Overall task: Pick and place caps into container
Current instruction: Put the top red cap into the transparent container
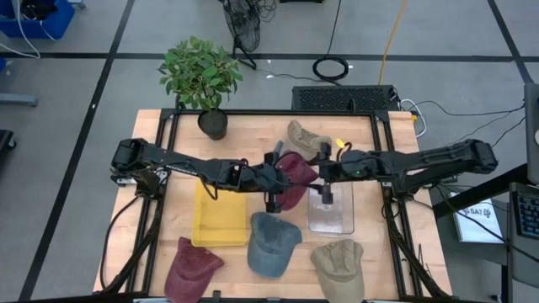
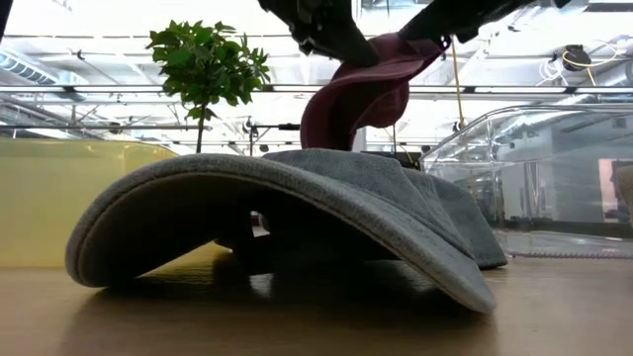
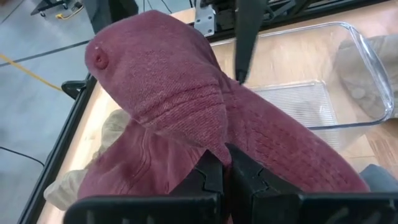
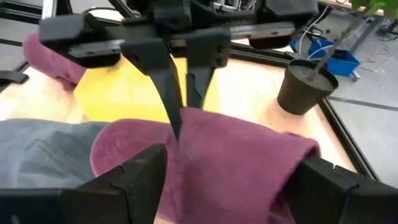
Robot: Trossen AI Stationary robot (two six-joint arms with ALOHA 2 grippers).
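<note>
My left fingers (image 3: 227,171) pinch the maroon cap (image 1: 290,175) shut, holding it above the tabletop (image 1: 168,151) between the yellow bin (image 1: 221,220) and the clear container (image 1: 331,210). My right fingers (image 4: 230,171) stand wide open around its other side, not gripping. Soft, light fabric, drapes and folds; brim edge looks the firmest hold. Blue-grey cap (image 1: 271,244) lies near.
</note>
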